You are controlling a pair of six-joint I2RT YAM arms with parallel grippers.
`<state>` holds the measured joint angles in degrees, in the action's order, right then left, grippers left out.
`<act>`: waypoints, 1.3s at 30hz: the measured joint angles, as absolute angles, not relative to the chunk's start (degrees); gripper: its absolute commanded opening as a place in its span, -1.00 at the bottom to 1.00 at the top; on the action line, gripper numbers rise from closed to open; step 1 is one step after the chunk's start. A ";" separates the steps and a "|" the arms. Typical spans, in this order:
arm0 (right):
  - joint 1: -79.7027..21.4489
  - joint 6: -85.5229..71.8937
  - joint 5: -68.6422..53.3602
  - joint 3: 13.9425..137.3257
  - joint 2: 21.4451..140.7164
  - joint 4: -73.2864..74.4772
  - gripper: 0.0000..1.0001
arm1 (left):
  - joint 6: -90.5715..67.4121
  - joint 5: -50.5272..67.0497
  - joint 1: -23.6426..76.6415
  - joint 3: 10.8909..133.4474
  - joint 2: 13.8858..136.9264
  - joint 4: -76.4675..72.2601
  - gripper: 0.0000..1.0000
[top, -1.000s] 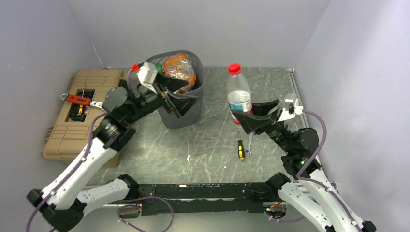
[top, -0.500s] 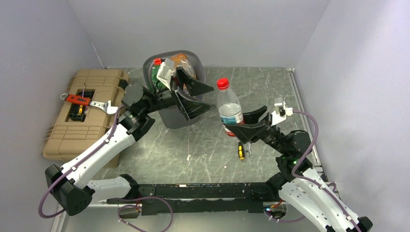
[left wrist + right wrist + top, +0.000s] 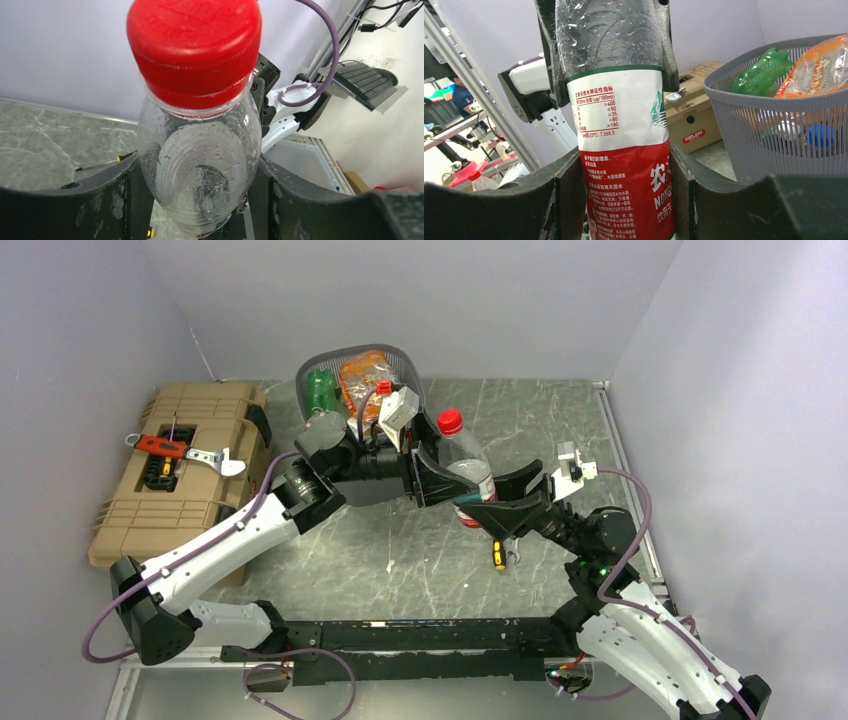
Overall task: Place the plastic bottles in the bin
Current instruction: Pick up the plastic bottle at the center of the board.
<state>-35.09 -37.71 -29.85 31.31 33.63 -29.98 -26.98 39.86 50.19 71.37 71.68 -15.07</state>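
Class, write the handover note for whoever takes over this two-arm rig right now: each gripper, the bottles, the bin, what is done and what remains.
Right gripper: shut on the bottle at its label, just right of the bin.
Left gripper: appears shut on the same bottle's shoulder, below the red cap.
Done: the bin already holds a green bottle and an orange packet, among others.
Left: get the held bottle into the bin; one gripper likely has to let go first. No other bottle shows on the table in the top view.
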 measured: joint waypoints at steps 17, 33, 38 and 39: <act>-35.14 -35.68 -32.08 32.23 33.21 -24.45 0.99 | -24.43 39.22 50.72 71.33 71.61 -14.76 -0.68; -35.14 -26.15 -22.83 46.02 21.54 6.79 0.99 | -10.55 20.60 51.22 77.08 64.12 -0.08 -0.99; -35.14 -24.16 -15.51 46.89 17.23 11.94 0.99 | -0.21 4.58 51.13 85.17 62.59 9.78 -1.00; -35.14 -24.05 -14.20 46.68 17.12 12.67 0.99 | 2.09 0.32 51.13 86.74 62.50 11.55 -1.00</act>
